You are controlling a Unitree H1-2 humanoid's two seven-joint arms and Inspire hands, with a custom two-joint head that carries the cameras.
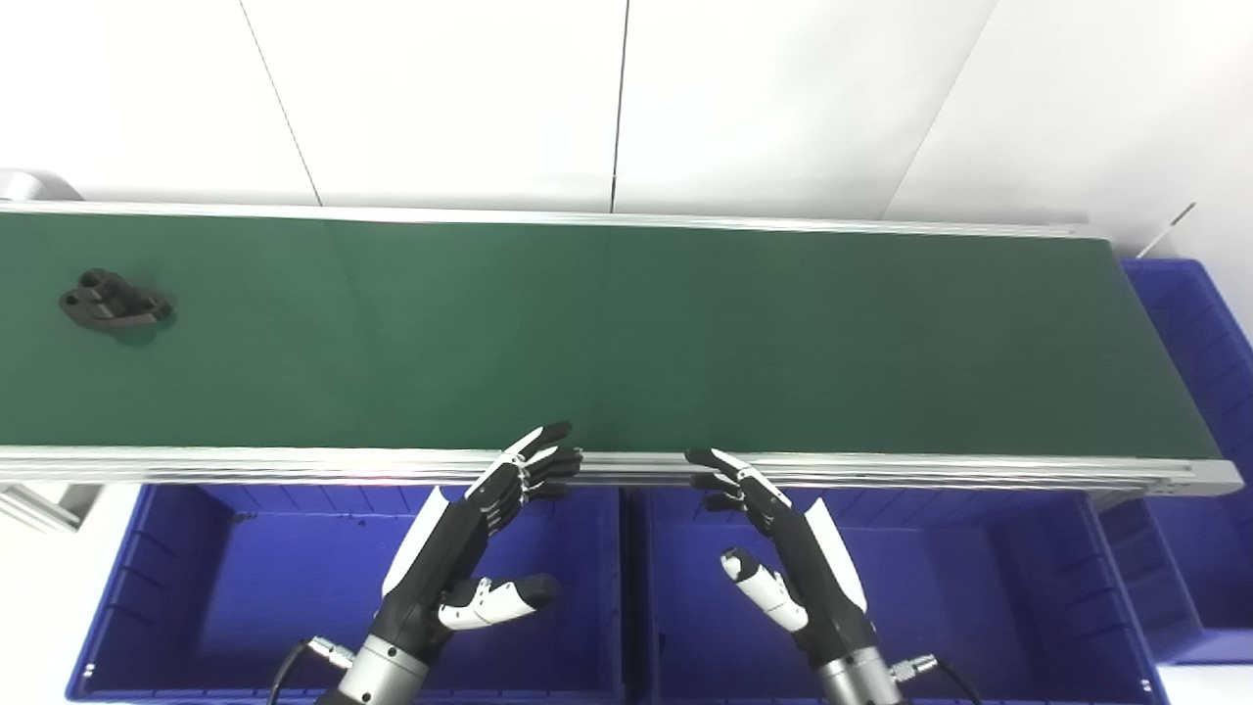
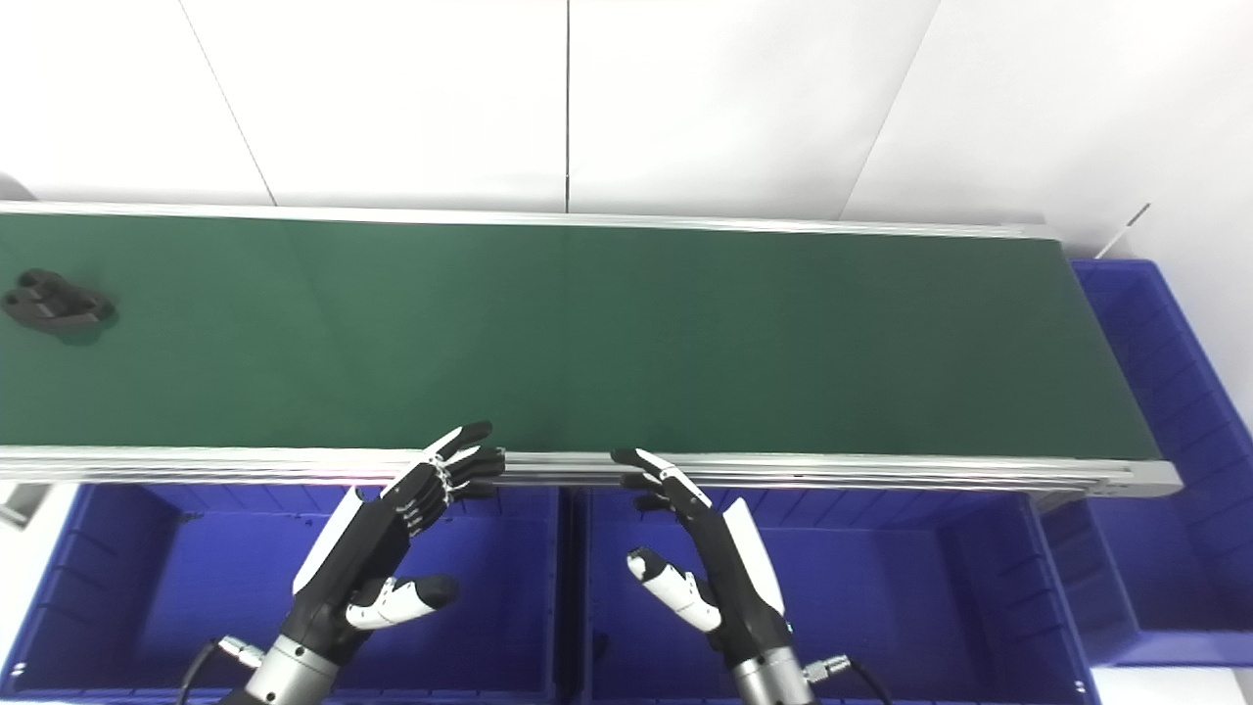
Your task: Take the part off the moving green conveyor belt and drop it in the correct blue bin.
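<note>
A black part (image 1: 116, 304) with round holes lies at the far left of the green conveyor belt (image 1: 626, 333); it also shows in the right eye view (image 2: 57, 300). My left hand (image 1: 480, 543) is open and empty above the left blue bin (image 1: 196, 578), fingertips at the belt's near rail. My right hand (image 1: 783, 548) is open and empty above the middle blue bin (image 1: 989, 587), fingertips also at the rail. Both hands are far to the right of the part.
A third blue bin (image 1: 1199, 333) stands past the belt's right end. A silver rail (image 1: 294, 463) runs along the belt's near edge. A white wall stands behind the belt.
</note>
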